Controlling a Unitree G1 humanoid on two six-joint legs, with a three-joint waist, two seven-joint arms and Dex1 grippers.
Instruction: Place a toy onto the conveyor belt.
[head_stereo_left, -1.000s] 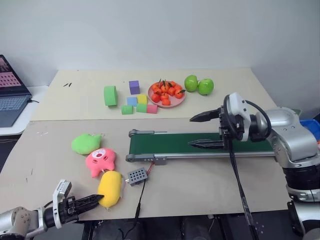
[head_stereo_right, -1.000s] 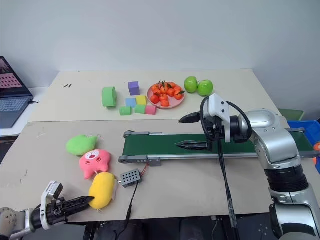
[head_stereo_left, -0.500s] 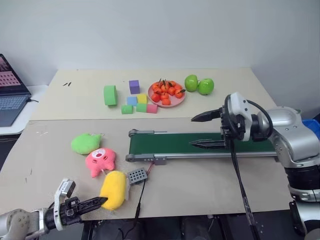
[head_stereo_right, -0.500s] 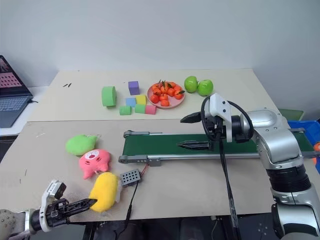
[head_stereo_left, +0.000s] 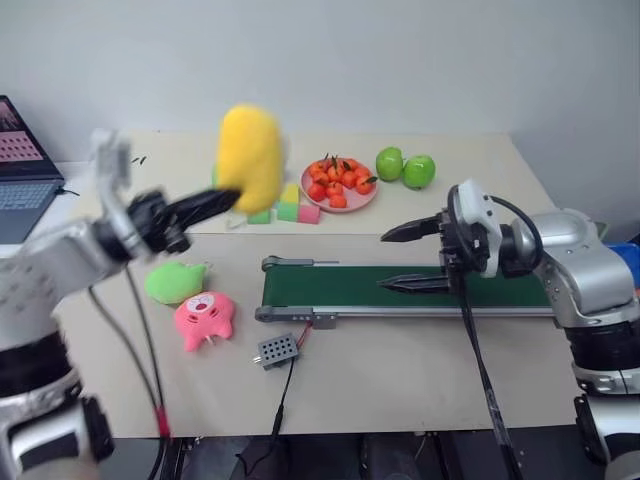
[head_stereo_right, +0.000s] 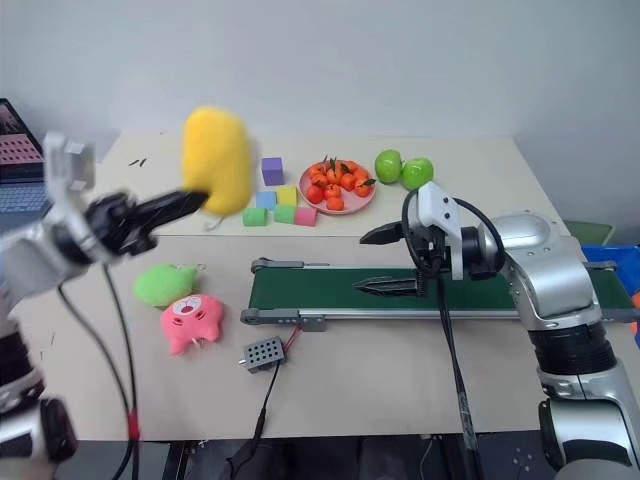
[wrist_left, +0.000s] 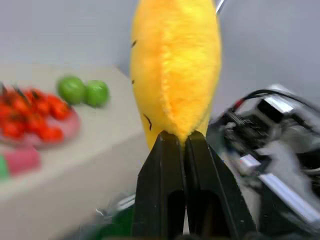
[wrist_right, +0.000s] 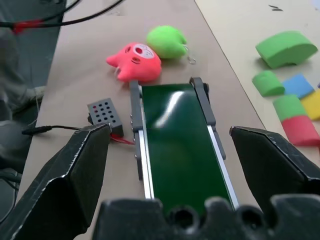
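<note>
The yellow plush toy (head_stereo_left: 250, 155) hangs high in the air over the left part of the table, pinched at its lower edge by my left gripper (head_stereo_left: 228, 197), which is shut on it. In the left wrist view the toy (wrist_left: 175, 65) stands upright above the closed fingers (wrist_left: 167, 195). The dark green conveyor belt (head_stereo_left: 350, 289) lies across the table's middle in its grey frame, to the right of the toy and below it. My right gripper (head_stereo_left: 403, 258) hovers open over the belt's middle, with nothing between its fingers. The belt (wrist_right: 180, 150) runs between them in the right wrist view.
A pink pig plush (head_stereo_left: 204, 320) and a lime-green plush (head_stereo_left: 174, 282) lie left of the belt. The grey control box (head_stereo_left: 276, 351) sits in front on its wire. Foam blocks (head_stereo_left: 290, 212), a plate of small oranges (head_stereo_left: 338, 186) and two green apples (head_stereo_left: 404, 167) stand behind. A laptop (head_stereo_left: 22, 190) is at far left.
My left gripper has swung up from the table's front edge and to the right, lifting the yellow toy off the table. The right arm has stayed still.
</note>
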